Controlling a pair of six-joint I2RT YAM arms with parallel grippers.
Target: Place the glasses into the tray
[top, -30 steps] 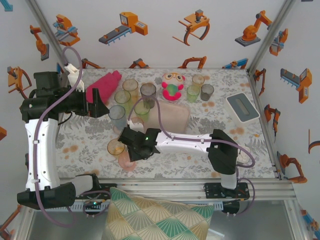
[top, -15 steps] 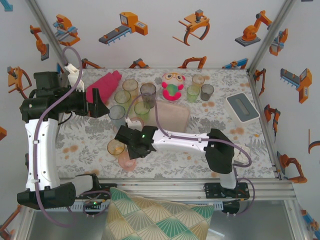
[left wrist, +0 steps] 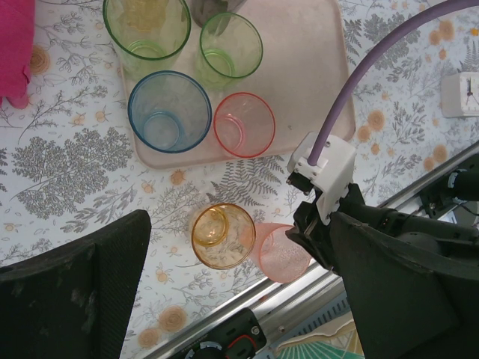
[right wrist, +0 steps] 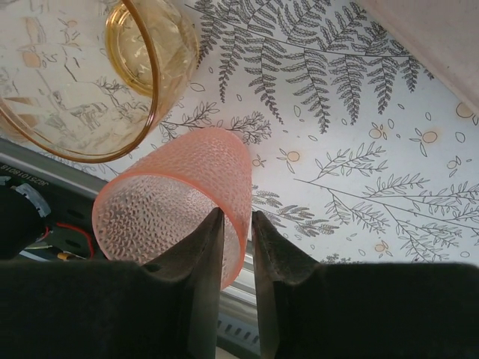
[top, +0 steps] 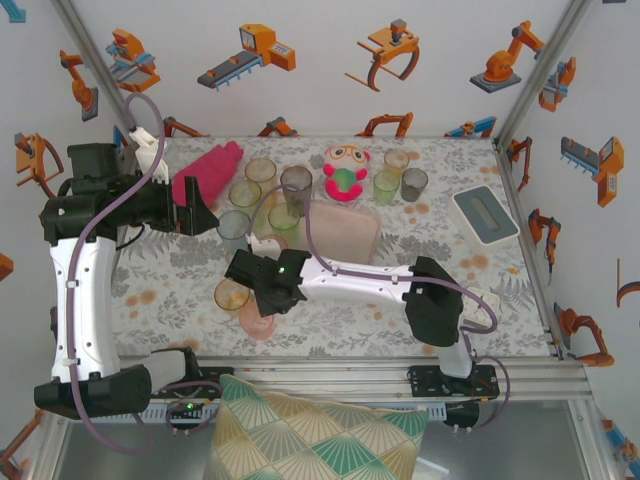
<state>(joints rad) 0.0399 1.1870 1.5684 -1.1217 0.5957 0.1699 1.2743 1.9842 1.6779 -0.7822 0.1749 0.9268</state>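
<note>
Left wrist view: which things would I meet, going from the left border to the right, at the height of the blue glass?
Blue translucent plastic tumbler → red-pink translucent tumbler → purple flexible hose → small white box with a clock face.
</note>
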